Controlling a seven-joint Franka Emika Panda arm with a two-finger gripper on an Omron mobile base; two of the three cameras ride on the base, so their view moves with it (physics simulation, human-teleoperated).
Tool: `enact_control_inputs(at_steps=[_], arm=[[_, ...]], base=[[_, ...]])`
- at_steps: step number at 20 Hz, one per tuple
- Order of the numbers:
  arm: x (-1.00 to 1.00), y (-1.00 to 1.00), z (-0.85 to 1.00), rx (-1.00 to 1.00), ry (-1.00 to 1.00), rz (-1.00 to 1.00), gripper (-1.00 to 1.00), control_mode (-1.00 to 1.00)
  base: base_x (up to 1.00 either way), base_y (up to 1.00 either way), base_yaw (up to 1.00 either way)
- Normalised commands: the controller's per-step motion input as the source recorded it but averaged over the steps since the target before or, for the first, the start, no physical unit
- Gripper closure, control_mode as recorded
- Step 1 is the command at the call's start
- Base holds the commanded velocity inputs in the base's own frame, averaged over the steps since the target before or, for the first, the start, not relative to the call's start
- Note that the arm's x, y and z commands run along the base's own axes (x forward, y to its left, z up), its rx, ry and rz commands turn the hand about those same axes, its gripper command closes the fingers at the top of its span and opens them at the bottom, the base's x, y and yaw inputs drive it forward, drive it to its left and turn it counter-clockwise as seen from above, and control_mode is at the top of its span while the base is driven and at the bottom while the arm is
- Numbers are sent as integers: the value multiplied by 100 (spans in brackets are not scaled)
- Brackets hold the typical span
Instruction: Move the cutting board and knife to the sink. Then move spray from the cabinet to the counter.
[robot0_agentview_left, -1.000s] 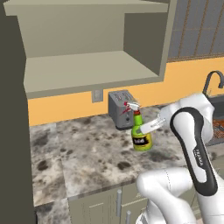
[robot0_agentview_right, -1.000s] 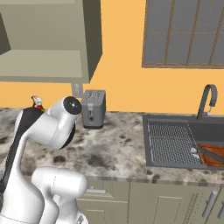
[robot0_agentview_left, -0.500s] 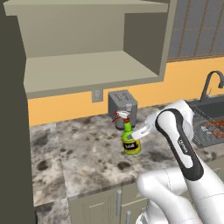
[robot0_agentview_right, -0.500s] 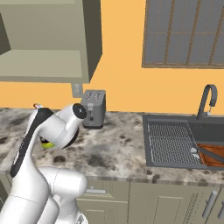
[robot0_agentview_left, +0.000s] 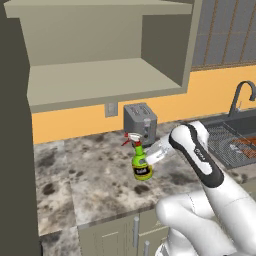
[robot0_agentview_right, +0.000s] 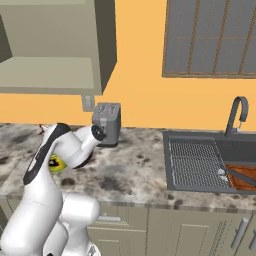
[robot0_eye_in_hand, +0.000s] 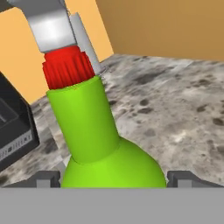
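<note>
- The spray (robot0_agentview_left: 141, 164) is upright and low over the worktop (robot0_agentview_left: 95, 175), in front of the toaster (robot0_agentview_left: 140, 120); its base appears about touching.
- The jaws of the gripper (robot0_agentview_left: 151, 156) clasp its body.
- The cabinet (robot0_agentview_left: 100, 80) shelf is bare, and the cutting board (robot0_agentview_right: 243, 176) lies in the sink (robot0_agentview_right: 220, 162).
- Remaining, in my judgement: release the bottle.

spray (robot0_agentview_right: 56, 163) behind arm, toaster (robot0_agentview_right: 107, 124), cutting board (robot0_agentview_right: 242, 176) in sink (robot0_agentview_right: 235, 150)
</note>
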Motion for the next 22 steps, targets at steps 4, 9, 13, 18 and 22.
enact_control_inputs(at_steps=[4, 9, 13, 18, 22], arm=[[23, 13, -31, 6, 0, 10, 100, -100], [33, 15, -24, 6, 0, 9, 100, -100], [38, 13, -19, 6, 0, 7, 100, -100], [34, 5, -18, 5, -1, 5, 100, -100], [28, 3, -25, 2, -2, 4, 100, -100]], base=[[0, 0, 0], [0, 0, 0], [0, 0, 0], [0, 0, 0], [0, 0, 0]])
